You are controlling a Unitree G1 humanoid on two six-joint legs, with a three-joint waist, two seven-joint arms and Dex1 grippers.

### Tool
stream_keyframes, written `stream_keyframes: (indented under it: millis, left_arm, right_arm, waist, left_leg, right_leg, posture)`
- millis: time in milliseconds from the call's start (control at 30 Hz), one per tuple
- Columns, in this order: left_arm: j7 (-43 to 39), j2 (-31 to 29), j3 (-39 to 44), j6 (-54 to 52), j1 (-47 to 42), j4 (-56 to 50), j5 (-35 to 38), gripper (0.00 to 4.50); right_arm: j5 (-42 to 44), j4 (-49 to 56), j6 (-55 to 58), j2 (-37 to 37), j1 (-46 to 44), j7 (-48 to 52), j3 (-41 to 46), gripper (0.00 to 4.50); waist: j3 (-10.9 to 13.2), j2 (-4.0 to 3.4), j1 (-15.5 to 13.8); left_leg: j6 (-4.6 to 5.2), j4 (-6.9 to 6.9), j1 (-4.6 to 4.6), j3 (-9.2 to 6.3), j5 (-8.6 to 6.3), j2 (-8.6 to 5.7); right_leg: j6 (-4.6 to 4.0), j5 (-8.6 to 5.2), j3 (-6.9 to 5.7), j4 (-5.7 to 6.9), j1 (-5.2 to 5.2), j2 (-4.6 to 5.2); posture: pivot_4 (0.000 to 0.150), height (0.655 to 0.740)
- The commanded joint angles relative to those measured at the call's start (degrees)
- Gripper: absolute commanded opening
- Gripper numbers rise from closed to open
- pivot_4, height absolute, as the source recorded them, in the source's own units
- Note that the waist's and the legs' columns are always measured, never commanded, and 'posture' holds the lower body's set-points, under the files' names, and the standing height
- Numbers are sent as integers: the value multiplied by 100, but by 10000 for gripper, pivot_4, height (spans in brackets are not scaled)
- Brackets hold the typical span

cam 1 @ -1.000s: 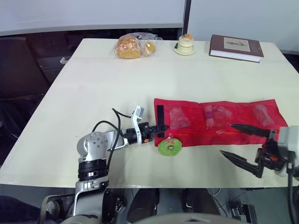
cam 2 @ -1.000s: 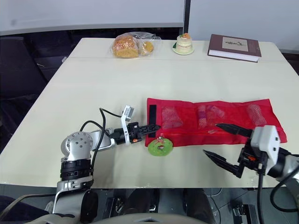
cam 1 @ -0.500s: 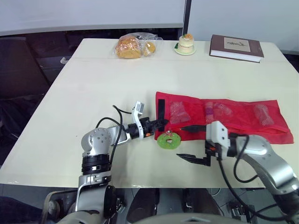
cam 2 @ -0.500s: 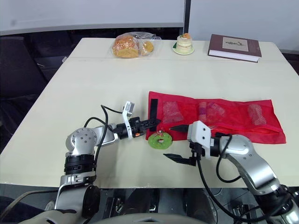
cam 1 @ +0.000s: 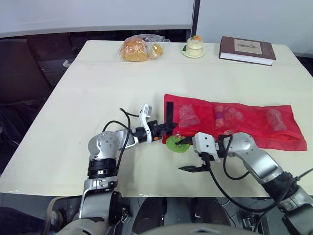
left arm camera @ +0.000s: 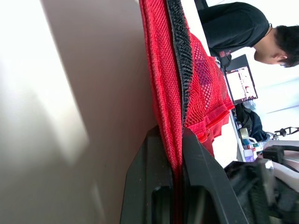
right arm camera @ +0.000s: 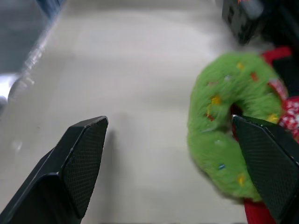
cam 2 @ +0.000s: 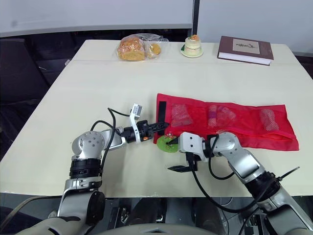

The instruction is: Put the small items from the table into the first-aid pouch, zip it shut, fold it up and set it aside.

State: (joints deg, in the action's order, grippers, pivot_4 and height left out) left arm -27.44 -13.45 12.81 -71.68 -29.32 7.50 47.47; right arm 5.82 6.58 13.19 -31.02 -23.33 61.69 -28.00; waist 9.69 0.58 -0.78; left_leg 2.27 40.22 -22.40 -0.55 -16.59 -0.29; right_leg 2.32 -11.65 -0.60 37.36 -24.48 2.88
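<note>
Overhead views of a pale table (cam 1: 98,98) on which the first-aid pouch (cam 1: 230,120), a long red mesh pouch, lies unfolded and flat, its length running across the robot's right-hand side. A black strap (cam 1: 168,115) crosses the pouch's left end, and several small items show through the mesh pockets (cam 1: 187,116); what they are cannot be told. The left pincer (cam 1: 168,128) is clamped on the near left corner of the pouch; in the left wrist view its two black fingers (left arm camera: 145,186) meet on the red fabric edge, which rises between them. A green fuzzy ring (cam 1: 175,145) with coloured specks lies on the table touching the pouch's near edge, just beside the left pincer's tip. The right pincer (cam 1: 179,155) is spread wide at table level, pointing toward the robot's left: one finger (right arm camera: 266,158) reaches over the ring, its tip at the central hole, the other (right arm camera: 70,158) over bare table closer to the robot, so that part of the ring lies between them, close to the first finger; whether that finger touches the ring cannot be told. At the far edge of the table, well apart from the pouch, stand a clear bag of bread (cam 1: 139,48), a small cake on a plate (cam 1: 194,46) and a dark red book (cam 1: 247,50). The left wrist view also shows a person in a dark shirt (left arm camera: 233,28) and a lit screen (left arm camera: 240,84) beyond the table.
</note>
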Motion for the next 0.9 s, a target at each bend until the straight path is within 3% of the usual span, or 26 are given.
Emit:
stream_keyframes:
  millis: [33, 100, 200, 267, 300, 333, 367, 400, 467, 667, 900]
  left_arm:
    - [-3, -34, -45, 129, 78, 52, -107, 700]
    - [-22, -51, -38, 140, 96, 43, -115, 700]
    - [-37, -67, -38, 161, 123, 32, -123, 0]
    - [-59, -80, -45, 178, 141, 30, -146, 0]
    - [-81, -100, -61, 209, 150, 35, -174, 0]
    - [-103, -128, -73, 256, 147, 59, -207, 0]
    - [-124, -167, -69, 292, 129, 84, -230, 0]
    - [-147, -216, -54, 300, 107, 112, -230, 0]
    - [-257, -374, -105, 315, 121, 99, -246, 0]
    - [-625, -947, -380, 823, 191, 272, -640, 0]
    - [-1119, -1711, -469, 1403, -37, 1026, -983, 0]
  right_arm:
    - [-343, -298, 164, 139, -172, -229, -73, 45000]
    - [-359, -378, 301, 238, -238, -304, -25, 45000]
    - [-428, -449, 327, 300, -280, -396, 20, 38398]
    - [-443, -438, 310, 291, -260, -405, 29, 27493]
    - [-436, -410, 274, 282, -231, -411, 47, 24241]
    - [-397, -360, 243, 277, -193, -411, 85, 16625]
    - [-323, -251, 250, 250, -135, -409, 161, 12768]
    - [-254, -141, 273, 215, -77, -419, 254, 11655]
    - [-136, 71, 315, 129, 59, -448, 469, 1811]
    - [204, 813, 657, -314, 586, -413, 957, 786]
    - [558, 1482, 915, -1049, 1472, -676, 2107, 786]
  waist:
    - [-1, 0, 4]
    - [-2, 0, 9]
    - [-3, -1, 9]
    - [-3, -1, 7]
    - [-4, -1, 5]
    - [-4, -1, 5]
    - [-4, -1, 2]
    - [-4, -1, 0]
    - [-4, -1, 9]
    - [-3, -1, 70]
    - [-3, -1, 151]
  left_leg:
    - [0, 0, 1, 0, 0, 0]
    - [-3, 0, 3, 0, 2, 0]
    - [-6, -2, 8, 1, 3, 1]
    - [-6, -3, 9, 2, 3, 0]
    - [-6, -3, 9, 2, 3, 0]
    - [-6, -3, 9, 2, 3, 0]
    - [-6, -3, 9, 2, 3, 0]
    - [-6, -3, 9, 0, 3, 0]
    - [-5, -4, 8, 0, 3, -1]
    - [-5, -17, 13, 2, 2, 2]
    - [17, -36, 25, 12, -11, 4]
  right_leg:
    - [0, 0, 0, 0, 0, 0]
    - [0, 0, 0, 3, 0, 0]
    - [-1, 0, 0, 8, 0, 1]
    - [-1, 0, 1, 10, 0, 2]
    - [-1, 0, 1, 10, 0, 3]
    - [-1, 0, 1, 10, 0, 4]
    - [-1, 0, 0, 10, 0, 4]
    - [-1, 0, 0, 10, 0, 4]
    - [-1, 0, 0, 9, 0, 5]
    - [-2, -1, 1, 9, -3, 5]
    - [-2, -3, 8, 7, -3, 2]
  posture:
    - [1500, 7289]
    - [1500, 7289]
    - [1500, 7289]
    - [1500, 7289]
    - [1500, 7289]
    - [1500, 7289]
    - [1500, 7289]
    - [1500, 7289]
    - [1500, 7289]
    - [1500, 7289]
    - [1500, 7289]
